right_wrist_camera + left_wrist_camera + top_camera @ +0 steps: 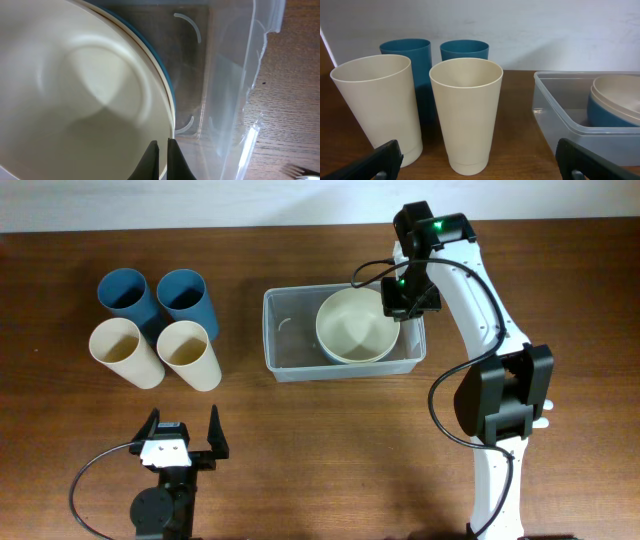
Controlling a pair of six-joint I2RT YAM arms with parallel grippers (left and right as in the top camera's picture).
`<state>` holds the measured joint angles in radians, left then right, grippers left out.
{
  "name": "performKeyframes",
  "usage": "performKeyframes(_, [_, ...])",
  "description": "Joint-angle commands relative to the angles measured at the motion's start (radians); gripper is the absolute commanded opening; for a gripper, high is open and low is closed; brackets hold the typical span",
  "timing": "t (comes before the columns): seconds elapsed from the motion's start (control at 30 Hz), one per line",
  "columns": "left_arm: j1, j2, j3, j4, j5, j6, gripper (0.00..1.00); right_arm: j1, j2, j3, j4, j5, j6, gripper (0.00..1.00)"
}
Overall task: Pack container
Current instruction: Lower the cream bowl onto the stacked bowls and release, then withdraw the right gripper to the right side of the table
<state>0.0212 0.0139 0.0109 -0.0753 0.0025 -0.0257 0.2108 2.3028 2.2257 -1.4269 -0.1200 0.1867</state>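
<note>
The clear container (290,350) sits mid-table with a cream bowl (357,325) in its right half. In the right wrist view the cream bowl (75,85) nests in a blue bowl (150,55) inside the container (225,75). My right gripper (162,150) is shut, pinching the cream bowl's rim; from overhead it (400,298) hangs over the bowl's right edge. My left gripper (183,442) rests open near the front edge, holding nothing. Its view faces the cups, and the container (560,115) shows at its right.
Two blue cups (125,292) (183,292) and two cream cups (118,345) (184,347) stand upright left of the container. The left wrist view has the cream cups (380,107) (466,112) close ahead of the open left gripper (481,162).
</note>
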Motion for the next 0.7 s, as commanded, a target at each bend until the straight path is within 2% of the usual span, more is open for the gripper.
performKeyframes(0.0, [0.006, -0.008, -0.002, -0.008, -0.002, 0.013, 1.00, -0.003, -0.009, -0.007, 0.003, 0.001, 0.005, 0.04])
performKeyframes(0.4, [0.006, -0.008, -0.002, -0.008, -0.002, 0.012, 1.00, -0.026, -0.010, 0.038, -0.032, 0.002, 0.005, 0.04])
performKeyframes(0.53, [0.006, -0.008, -0.002, -0.008, -0.002, 0.012, 1.00, -0.053, -0.010, 0.114, -0.084, 0.001, 0.005, 0.09])
performKeyframes(0.67, [0.006, -0.008, -0.002, -0.008, -0.002, 0.012, 1.00, -0.089, -0.012, 0.229, -0.148, 0.001, 0.005, 0.28])
